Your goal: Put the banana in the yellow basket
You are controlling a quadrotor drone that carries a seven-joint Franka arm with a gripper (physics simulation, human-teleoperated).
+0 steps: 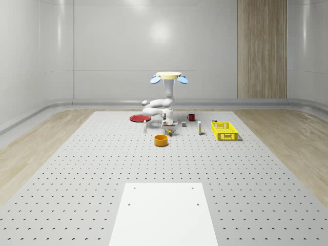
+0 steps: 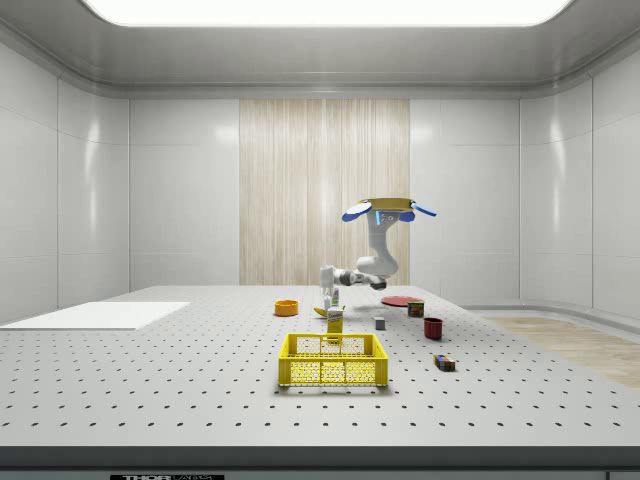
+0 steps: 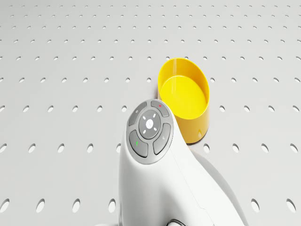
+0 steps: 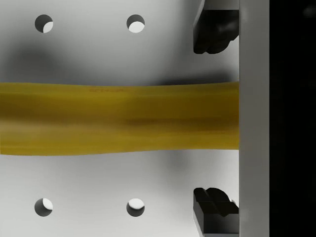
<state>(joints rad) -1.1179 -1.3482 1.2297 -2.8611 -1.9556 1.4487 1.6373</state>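
The banana lies flat on the perforated table, stretched across the wrist view. My gripper is open and straddles it, one dark pad on each side with a gap to the fruit. In the whole-scene view the drone hovers above the table's far middle, its arm bent down so that the gripper is just above the surface. The yellow basket stands to the whole-scene view's right of the arm, and nearest the camera in the side view.
An orange bowl sits just in front of the gripper, also in the drone view beyond the arm. A red plate, a red mug and small bottles stand around. A white panel lies at the near edge.
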